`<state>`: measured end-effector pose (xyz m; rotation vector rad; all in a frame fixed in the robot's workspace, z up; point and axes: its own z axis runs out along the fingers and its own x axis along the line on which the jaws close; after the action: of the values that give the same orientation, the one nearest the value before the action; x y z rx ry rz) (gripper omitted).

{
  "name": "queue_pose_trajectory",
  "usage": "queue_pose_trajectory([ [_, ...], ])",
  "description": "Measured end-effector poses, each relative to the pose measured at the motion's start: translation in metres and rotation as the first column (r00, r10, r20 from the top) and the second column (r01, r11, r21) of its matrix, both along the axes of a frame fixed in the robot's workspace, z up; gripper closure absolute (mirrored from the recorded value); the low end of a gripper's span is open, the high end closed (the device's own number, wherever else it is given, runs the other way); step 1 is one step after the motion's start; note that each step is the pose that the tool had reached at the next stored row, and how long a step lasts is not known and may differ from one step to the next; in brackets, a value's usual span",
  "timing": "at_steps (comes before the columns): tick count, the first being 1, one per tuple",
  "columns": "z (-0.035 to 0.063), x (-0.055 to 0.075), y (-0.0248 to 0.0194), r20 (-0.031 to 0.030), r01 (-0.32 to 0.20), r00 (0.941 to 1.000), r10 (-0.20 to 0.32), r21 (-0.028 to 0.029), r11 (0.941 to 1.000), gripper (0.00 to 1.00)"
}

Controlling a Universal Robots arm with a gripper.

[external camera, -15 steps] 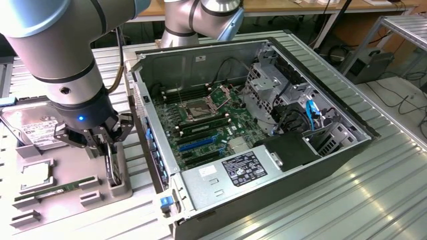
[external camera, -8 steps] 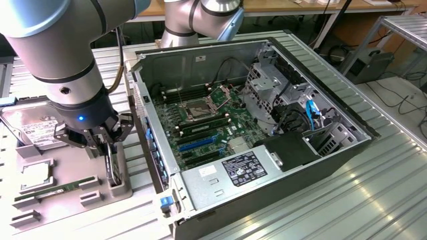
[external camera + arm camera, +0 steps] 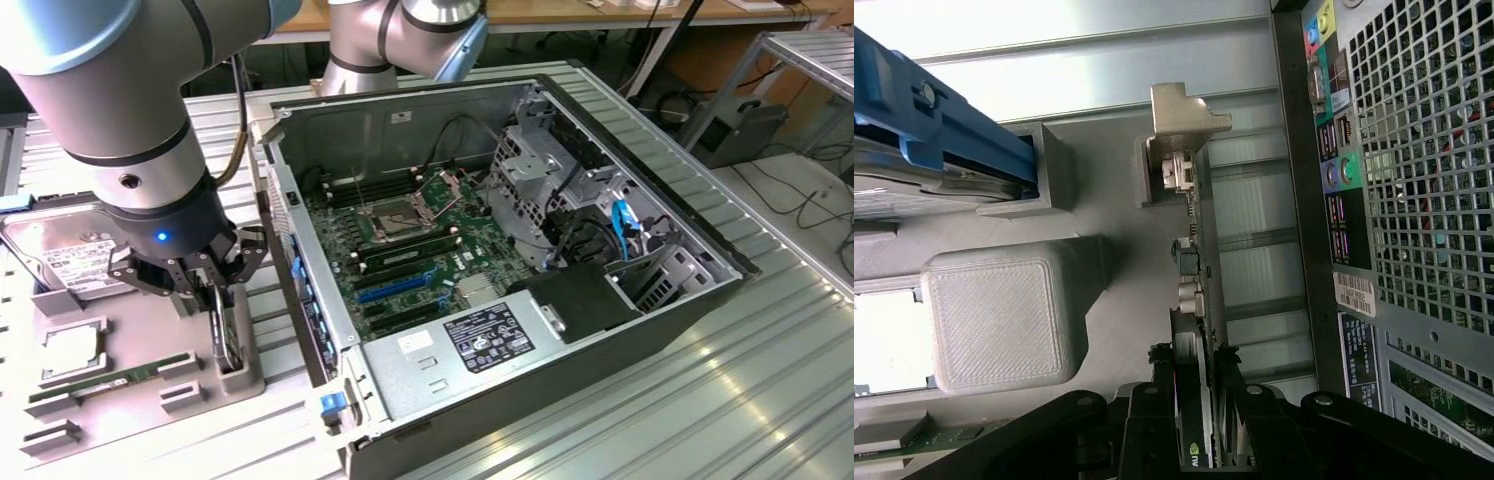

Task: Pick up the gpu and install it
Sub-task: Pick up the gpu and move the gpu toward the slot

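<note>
At the lower left of the exterior view, the gpu (image 3: 222, 340) stood edge-on in the grey tray (image 3: 147, 410). It was hemmed in by raised blocks (image 3: 1004, 310) on one side and the case wall (image 3: 296, 290) close on the other. The gripper (image 3: 218, 300), clamped on both its faces, took up that narrow lane. The arm (image 3: 107, 100) blocked the upper left. At mid-frame the case lay open above the motherboard (image 3: 414, 240). That opening was bounded on the right by the drive cage (image 3: 534, 180) and cables (image 3: 621, 225), and below by the power supply (image 3: 481, 340).

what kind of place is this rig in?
Probably a robotics lab bench for PC assembly: open computer case on a ribbed metal table, gripper closed on the gpu in a grey parts fixture.
</note>
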<state>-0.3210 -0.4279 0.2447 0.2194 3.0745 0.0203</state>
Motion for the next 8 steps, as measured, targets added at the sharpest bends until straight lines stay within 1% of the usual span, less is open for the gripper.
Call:
queue_pose_trajectory([
  [4, -0.0001, 0.0011, 0.0000, 0.0002, -0.003, 1.0000, 0.003, 0.0001, 1.0000, 0.73],
  [8, -0.0001, 0.0038, 0.0000, 0.0000, -0.025, 0.9997, 0.025, 0.0001, 0.9997, 0.73],
])
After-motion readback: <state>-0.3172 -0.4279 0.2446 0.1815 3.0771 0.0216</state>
